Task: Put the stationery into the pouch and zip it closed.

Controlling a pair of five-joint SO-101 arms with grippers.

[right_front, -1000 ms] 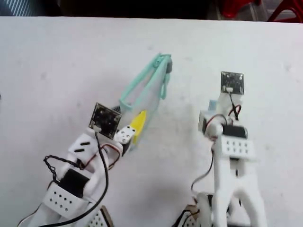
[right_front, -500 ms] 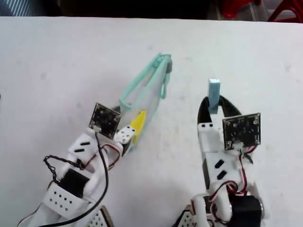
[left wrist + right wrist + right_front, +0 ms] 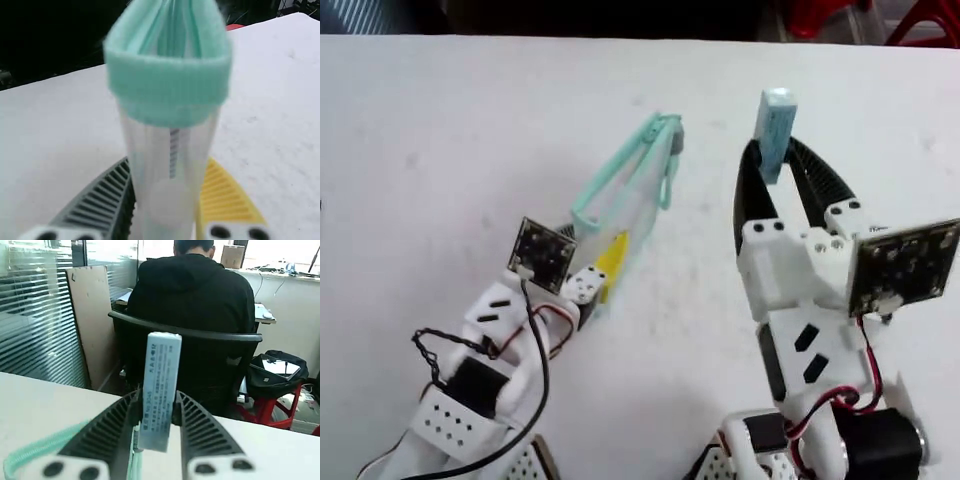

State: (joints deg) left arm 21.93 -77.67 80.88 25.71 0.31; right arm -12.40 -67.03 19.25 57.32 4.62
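White table (image 3: 440,130), two arms side by side.

Left gripper (image 3: 598,245): one yellow finger (image 3: 227,200), one dark grey, closed narrow on the near end of a clear plastic pouch with mint-green fabric trim (image 3: 625,195). Left wrist view has the pouch wall (image 3: 170,150) pinched upright between the ribbed pads. The mint band sits across the top (a pale blob shows through the plastic, cannot tell what).

Pouch runs diagonally away from this gripper toward the far side of the table. Its green edges stand apart, with a gap between them. A small green loop hangs at the far end.

Right gripper (image 3: 772,150): black fingers clamped on a pale blue rectangular eraser in a paper sleeve (image 3: 773,135). Right wrist view: eraser (image 3: 160,385) stands upright, lower half between the pads of the gripper (image 3: 157,396), upper half sticking out past the tips.

Eraser is off the table, just beside the pouch's far end, not touching it.
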